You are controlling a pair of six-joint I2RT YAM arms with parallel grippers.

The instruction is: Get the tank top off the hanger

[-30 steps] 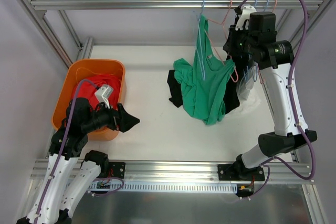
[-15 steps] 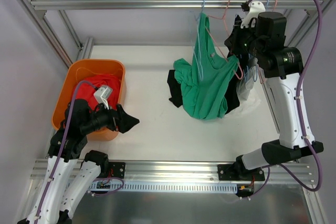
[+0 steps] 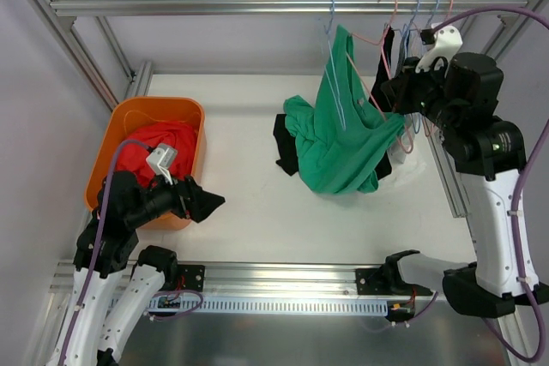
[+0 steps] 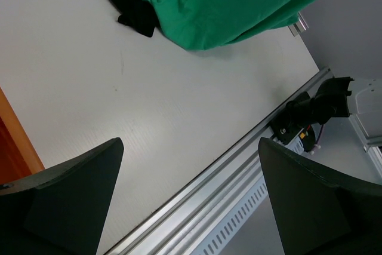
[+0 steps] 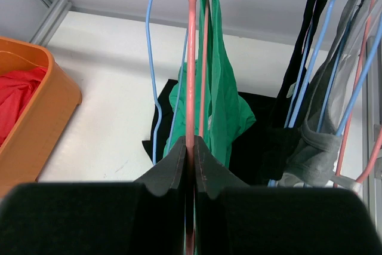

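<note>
Top external first: my right pincer (image 3: 388, 99) is pressed together on the wire of the pink hanger (image 3: 383, 39), up near the rail (image 3: 214, 6). The green tank top (image 3: 343, 130) hangs just left of that pincer, strap high, bottom bunched on the table (image 3: 249, 182) over a black garment (image 3: 286, 147). My left pincer (image 3: 204, 203) is spread wide with nothing in it, just beside the near corner of the orange bin (image 3: 193, 109), red cloth (image 3: 141, 152) behind it. Lots of bare table between the two pincers.

Left wrist: fingers (image 4: 65, 201) well apart, bare table ahead of them, green tank top at the far end, aluminium frame (image 4: 227, 198) edging the table close by.

Right wrist: tips squeezed tight on the pink wire, which runs straight up from them. The tank top is draped right behind it. A blue hanger (image 5: 150, 58) is just left. A black top (image 5: 296, 88) and grey top (image 5: 310, 147) hang near on the right, so that side is cramped, while the left looks roomier.
</note>
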